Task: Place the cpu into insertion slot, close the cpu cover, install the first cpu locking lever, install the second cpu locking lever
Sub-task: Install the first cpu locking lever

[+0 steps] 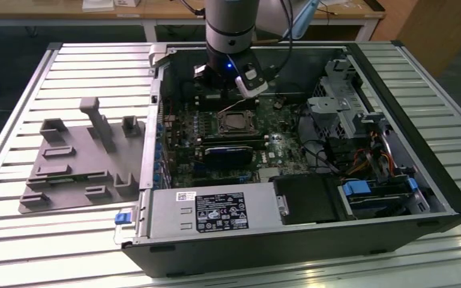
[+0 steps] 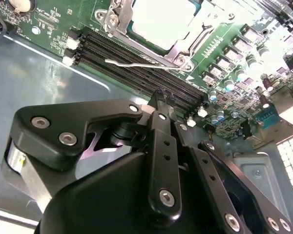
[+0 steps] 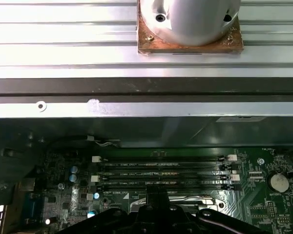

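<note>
A slatted metal table (image 1: pixel 54 90) carries an open computer case (image 1: pixel 443 186). On the board inside lies the insertion slot (image 1: pixel 235 123), the landmark here. The cpu (image 2: pixel 161 19) sits in the slot, silver top up, and the cpu cover (image 2: pixel 176 48) appears to lie closed around it. A thin wire locking lever (image 2: pixel 136 63) stands free just beside the slot, over the memory slots (image 3: pixel 163 171). The gripper (image 1: pixel 250 89) hangs near that same side of the slot, close to the lever. It is clenched, with nothing held.

The step in hand is judged to be the first lever. It would want a push along the lever's own arc and under its hook, without dragging across the memory slots.

The second wrist view gives the lever's lie and the seated chip. The exterior view gives the arm's place over the slot. The first wrist view gives the slots' full run beyond it.
</note>
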Robot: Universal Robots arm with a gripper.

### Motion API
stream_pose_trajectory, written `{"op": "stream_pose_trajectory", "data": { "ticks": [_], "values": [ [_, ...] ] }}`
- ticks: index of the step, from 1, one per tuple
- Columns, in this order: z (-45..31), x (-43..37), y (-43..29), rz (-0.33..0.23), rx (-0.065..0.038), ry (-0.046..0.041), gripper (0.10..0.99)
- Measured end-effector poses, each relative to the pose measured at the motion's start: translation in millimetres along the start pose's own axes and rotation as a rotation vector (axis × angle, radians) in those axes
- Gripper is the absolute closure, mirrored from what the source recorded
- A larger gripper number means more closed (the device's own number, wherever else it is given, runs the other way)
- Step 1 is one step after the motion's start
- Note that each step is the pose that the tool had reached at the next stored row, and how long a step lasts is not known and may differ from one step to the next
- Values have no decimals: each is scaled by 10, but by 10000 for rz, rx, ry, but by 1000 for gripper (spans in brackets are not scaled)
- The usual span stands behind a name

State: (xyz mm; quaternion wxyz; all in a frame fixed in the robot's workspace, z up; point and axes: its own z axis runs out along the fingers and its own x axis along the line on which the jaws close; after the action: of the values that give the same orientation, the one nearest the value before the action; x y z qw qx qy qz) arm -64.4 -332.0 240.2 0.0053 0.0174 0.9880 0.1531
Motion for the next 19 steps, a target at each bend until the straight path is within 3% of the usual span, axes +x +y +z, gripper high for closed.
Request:
{"op": "stream_pose_trajectory", "data": {
  "ticks": [2, 5, 9, 17, 19],
  "values": [
    [3, 2, -2, 24, 222, -113, 980],
    [16, 2, -7, 24, 323, -347, 980],
    [29, 2, -10, -53, 320, -706, 980],
    [44, 2, -15, -289, 283, -1505, 980],
    [53, 2, -17, -334, 276, -1661, 980]
  ]
}}
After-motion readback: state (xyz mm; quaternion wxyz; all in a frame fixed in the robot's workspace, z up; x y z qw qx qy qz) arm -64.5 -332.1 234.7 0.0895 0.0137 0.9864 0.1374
